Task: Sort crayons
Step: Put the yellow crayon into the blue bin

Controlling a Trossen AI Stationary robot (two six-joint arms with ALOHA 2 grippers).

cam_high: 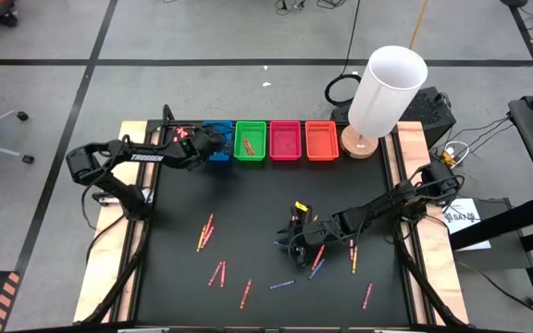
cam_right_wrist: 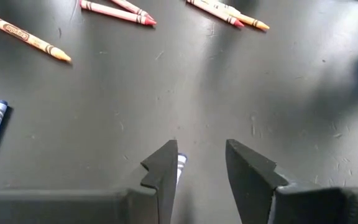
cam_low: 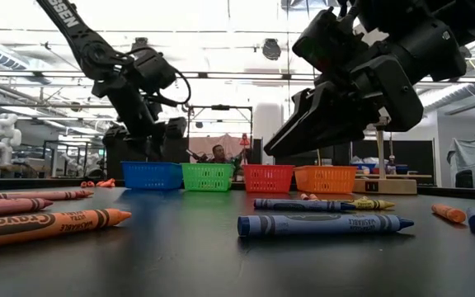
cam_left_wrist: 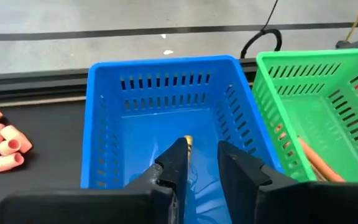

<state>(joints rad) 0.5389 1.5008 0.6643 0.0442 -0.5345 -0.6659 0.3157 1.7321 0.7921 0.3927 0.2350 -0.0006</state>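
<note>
Left claw [cam_left_wrist: 201, 165] spread over blue basket [cam_left_wrist: 104, 124]; right claw [cam_right_wrist: 201, 163] spread above mat. Orange crayon [cam_low: 44, 227] reads "Crayola".

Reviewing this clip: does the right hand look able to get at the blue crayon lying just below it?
Probably yes. The right hand hovers open over the blue crayon, with bare mat around it and nothing in between.
</note>
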